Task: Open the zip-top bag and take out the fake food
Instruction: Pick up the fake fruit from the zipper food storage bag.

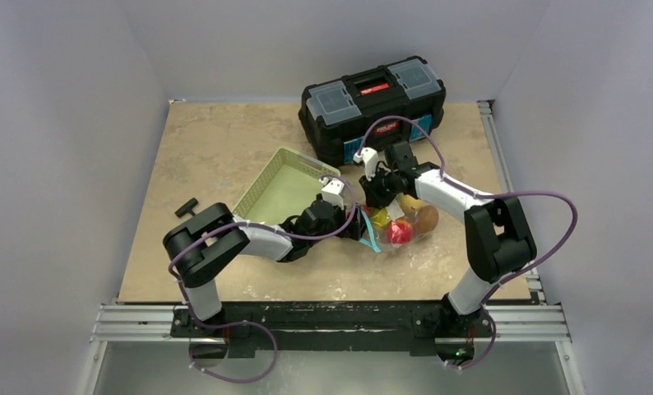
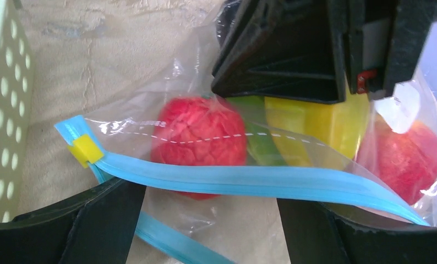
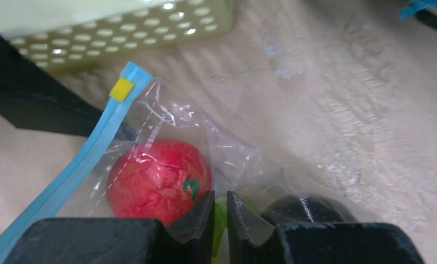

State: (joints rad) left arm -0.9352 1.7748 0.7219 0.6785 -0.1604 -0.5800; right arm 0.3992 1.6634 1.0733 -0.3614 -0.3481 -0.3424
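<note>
My right gripper (image 3: 220, 208) pinches the bag (image 1: 399, 229) film, mid-frame in the top view, anchoring it while my spread left gripper (image 2: 211, 228) straddles the zip strip (image 2: 233, 179) to part it, food (image 2: 200, 137) inside.

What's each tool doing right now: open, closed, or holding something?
Left tool: open, gripping nothing, poised at the blue zip strip of the zip-top bag.
Right tool: closed, pinching the bag's clear plastic.
</note>
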